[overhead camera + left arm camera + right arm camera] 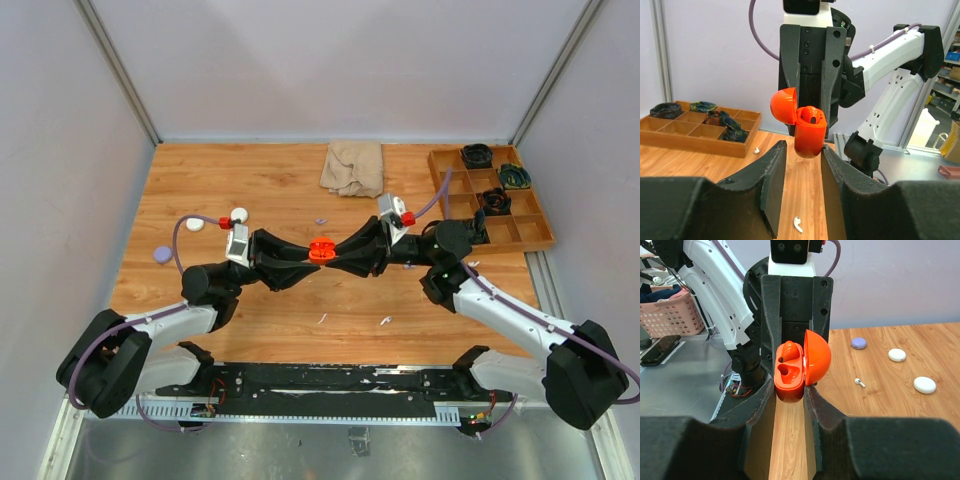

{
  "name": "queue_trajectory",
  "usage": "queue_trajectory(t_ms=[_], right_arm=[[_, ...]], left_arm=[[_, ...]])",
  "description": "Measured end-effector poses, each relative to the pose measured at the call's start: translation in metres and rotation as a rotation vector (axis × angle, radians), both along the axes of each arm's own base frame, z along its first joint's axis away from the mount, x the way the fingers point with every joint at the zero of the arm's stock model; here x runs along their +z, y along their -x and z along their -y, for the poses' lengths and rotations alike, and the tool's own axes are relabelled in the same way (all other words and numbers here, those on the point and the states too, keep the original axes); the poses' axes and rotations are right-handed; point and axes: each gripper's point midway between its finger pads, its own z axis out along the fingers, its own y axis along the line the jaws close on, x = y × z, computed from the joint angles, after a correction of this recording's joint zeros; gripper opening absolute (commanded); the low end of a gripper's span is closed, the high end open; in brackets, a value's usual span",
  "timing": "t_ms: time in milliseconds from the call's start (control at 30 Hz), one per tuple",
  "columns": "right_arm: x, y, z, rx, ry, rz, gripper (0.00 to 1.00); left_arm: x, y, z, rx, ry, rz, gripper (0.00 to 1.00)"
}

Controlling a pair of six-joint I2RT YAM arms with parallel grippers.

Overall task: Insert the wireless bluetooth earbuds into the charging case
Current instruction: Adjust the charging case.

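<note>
Case (790, 374) pinched in right end effector (790, 392), lid open.

I see my left arm (165, 322) and right arm (505, 310) in white shells with black joints, lilac cables (178, 240), red knobs (224, 222), white camera housings (238, 243), black fingers (772, 170).

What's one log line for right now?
right pincer: shut on orange plastic charging case | lid: open | white earbud: on wooden table
</note>
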Motion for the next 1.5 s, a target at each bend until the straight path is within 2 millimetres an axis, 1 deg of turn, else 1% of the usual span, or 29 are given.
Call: queue_trajectory(t_ms=[167, 200, 300, 367, 500, 533, 600, 733, 1000, 1133, 1233, 1367, 1433, 1500], right_arm=[[-0.002, 0.000, 0.000, -0.003, 0.009, 0.004, 0.01], [-0.003, -0.001, 0.000, -0.004, 0.011, 0.004, 0.01], [-0.004, -0.001, 0.000, -0.005, 0.015, 0.005, 0.01], [-0.005, -0.002, 0.000, -0.007, 0.017, 0.007, 0.02], [-0.005, -0.003, 0.000, -0.016, 0.017, 0.008, 0.18], [-0.005, -0.004, 0.000, -0.018, 0.016, 0.008, 0.22], [-0.004, -0.005, 0.000, -0.023, 0.011, 0.010, 0.29], [-0.006, -0.005, 0.000, -0.031, -0.002, 0.004, 0.34], [-0.014, -0.008, -0.001, -0.038, -0.020, -0.011, 0.35], [-0.010, -0.008, -0.002, -0.034, -0.038, -0.009, 0.35], [-0.006, -0.007, -0.002, -0.027, -0.060, -0.003, 0.33], [-0.003, -0.007, -0.003, -0.018, -0.082, -0.007, 0.29], [-0.003, -0.008, -0.004, -0.014, -0.089, -0.014, 0.24], [-0.002, -0.008, -0.004, -0.011, -0.096, -0.016, 0.19]], left_arm=[[0.000, 0.000, 0.000, -0.002, 0.002, -0.009, 0.41], [0.000, 0.000, 0.000, -0.004, 0.003, -0.013, 0.40], [0.000, 0.000, -0.001, -0.007, 0.003, -0.021, 0.30], [0.000, 0.000, -0.001, -0.009, 0.004, -0.024, 0.20], [0.000, -0.001, -0.001, -0.007, 0.003, -0.028, 0.01], [0.000, -0.001, -0.001, -0.007, 0.003, -0.028, 0.00], [-0.001, -0.001, -0.001, -0.005, 0.004, -0.029, 0.00], [0.000, -0.002, -0.001, -0.001, 0.008, -0.034, 0.00], [0.003, -0.006, -0.001, 0.019, 0.027, -0.045, 0.00], [0.004, -0.005, 0.000, 0.019, 0.031, -0.044, 0.00], [0.004, -0.003, 0.001, 0.015, 0.031, -0.043, 0.00], [0.003, -0.003, 0.002, 0.012, 0.030, -0.046, 0.00], [0.003, -0.003, 0.002, 0.012, 0.031, -0.046, 0.01], [0.003, -0.004, 0.002, 0.016, 0.034, -0.048, 0.05]])
